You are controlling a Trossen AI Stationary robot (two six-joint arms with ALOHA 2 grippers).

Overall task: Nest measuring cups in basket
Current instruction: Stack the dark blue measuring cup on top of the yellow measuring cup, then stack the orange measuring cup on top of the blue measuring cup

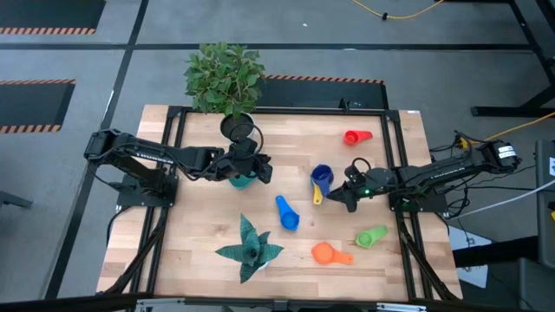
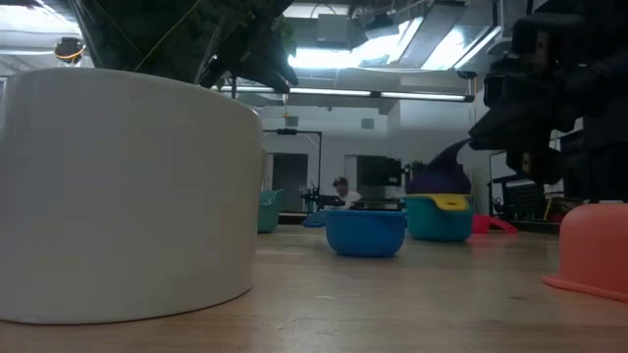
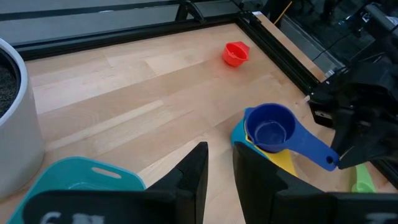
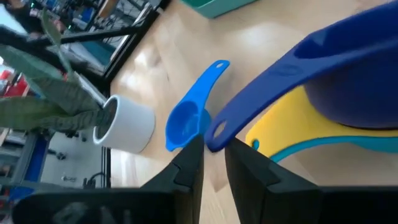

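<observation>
From above, the left pincer (image 1: 253, 170) hangs high near the teal basket (image 1: 242, 180), just below the dark pot of a leafy plant (image 1: 225, 76) on the wooden table (image 1: 199, 225). The right pincer (image 1: 338, 196) sits at the handle end of a stack of cups: a dark blue cup (image 1: 322, 176) on top, a yellow handle (image 1: 317, 198) showing below. A blue cup (image 1: 286, 213) lies near the middle, a red cup (image 1: 355, 137) near the far edge, and an orange cup (image 1: 329, 253) and a green cup (image 1: 371, 237) lie near the front.

At table height, a white pot (image 2: 128, 191) fills the left; the blue cup (image 2: 365, 231) lies mid-table and the stack (image 2: 439, 208) stands behind it.

The left wrist camera shows its fingers (image 3: 194, 174) slightly apart high over bare table beside the basket; they do not grip it.

The right wrist camera shows narrowly parted fingers (image 4: 189, 163) on either side of the dark blue handle (image 4: 249, 102); whether they clamp it I cannot tell.
</observation>
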